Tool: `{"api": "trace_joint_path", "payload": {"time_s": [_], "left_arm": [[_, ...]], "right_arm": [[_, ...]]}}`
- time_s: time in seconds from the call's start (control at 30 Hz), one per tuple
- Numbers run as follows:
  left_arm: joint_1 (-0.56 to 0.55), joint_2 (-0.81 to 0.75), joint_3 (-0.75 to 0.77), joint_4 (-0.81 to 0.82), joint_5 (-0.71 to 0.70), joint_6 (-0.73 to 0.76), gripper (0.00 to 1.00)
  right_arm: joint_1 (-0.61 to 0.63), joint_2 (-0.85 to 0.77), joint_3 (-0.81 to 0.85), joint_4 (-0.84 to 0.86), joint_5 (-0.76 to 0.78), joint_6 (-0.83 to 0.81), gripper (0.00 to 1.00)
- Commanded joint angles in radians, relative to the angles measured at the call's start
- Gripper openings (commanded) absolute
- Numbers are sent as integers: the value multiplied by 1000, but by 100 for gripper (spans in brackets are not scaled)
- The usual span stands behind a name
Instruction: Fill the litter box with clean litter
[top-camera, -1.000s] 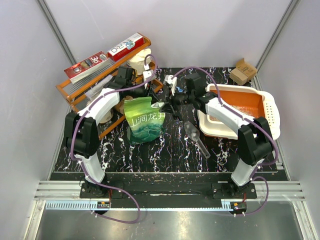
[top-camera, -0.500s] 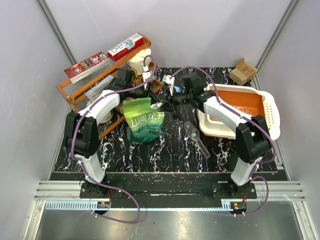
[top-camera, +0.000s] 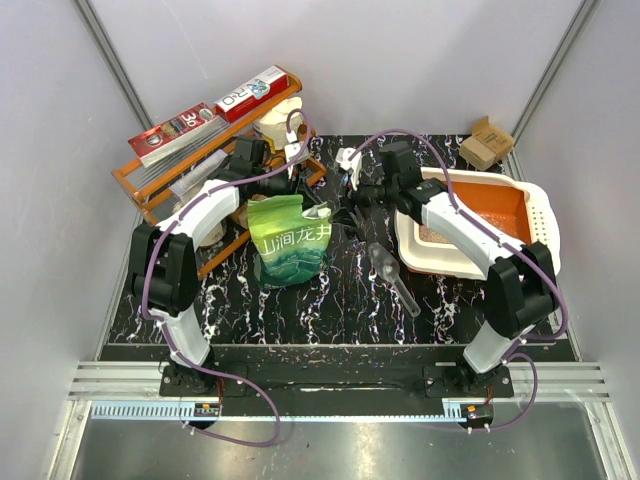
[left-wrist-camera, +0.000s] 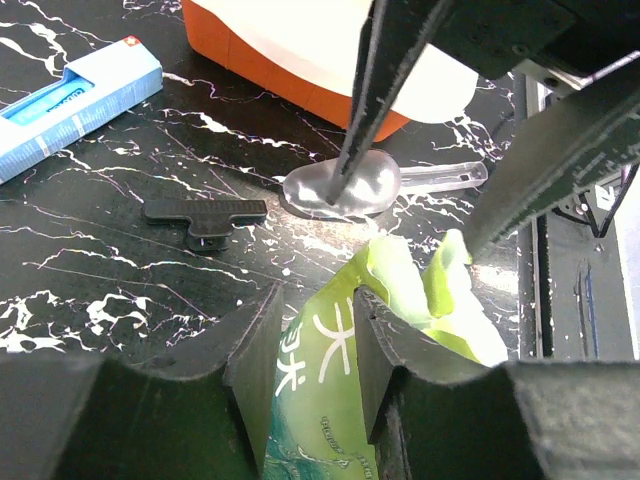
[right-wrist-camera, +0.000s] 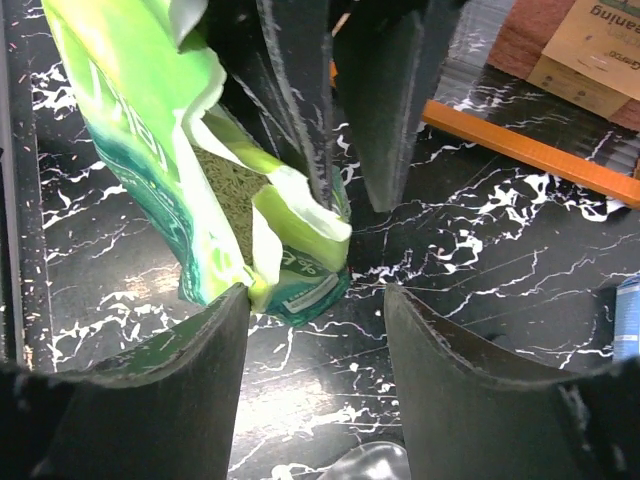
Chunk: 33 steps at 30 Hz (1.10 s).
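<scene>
We see right hand now at pouch mouth, fingers spread, empty. Left hand pinches pouch top. Litter box at right holds thin litter; we judge pouring comes next.

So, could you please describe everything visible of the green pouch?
The green pouch is glossy plastic with white characters, standing on the black marbled table. Its top is torn open, showing fine granules inside. The left gripper pinches its upper edge; the right gripper is open beside the torn flap.
</scene>
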Motion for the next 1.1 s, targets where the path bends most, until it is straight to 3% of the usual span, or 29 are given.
{"api": "trace_joint_path", "payload": {"time_s": [0.0, 0.23, 0.6, 0.87, 1.07], "left_arm": [[1, 9, 53, -2, 62, 10, 39], [0, 26, 76, -15, 86, -12, 39], [0, 56, 118, -65, 128, -9, 36], [1, 60, 142, -110, 115, 7, 35], [30, 47, 144, -73, 95, -28, 35]], "right_arm": [[-27, 30, 65, 7, -52, -48, 62], [-27, 96, 107, 70, -193, -22, 66], [-28, 133, 114, 114, -275, 0, 67], [-27, 190, 125, 202, -404, 168, 65], [-28, 210, 72, 403, -447, 369, 61]]}}
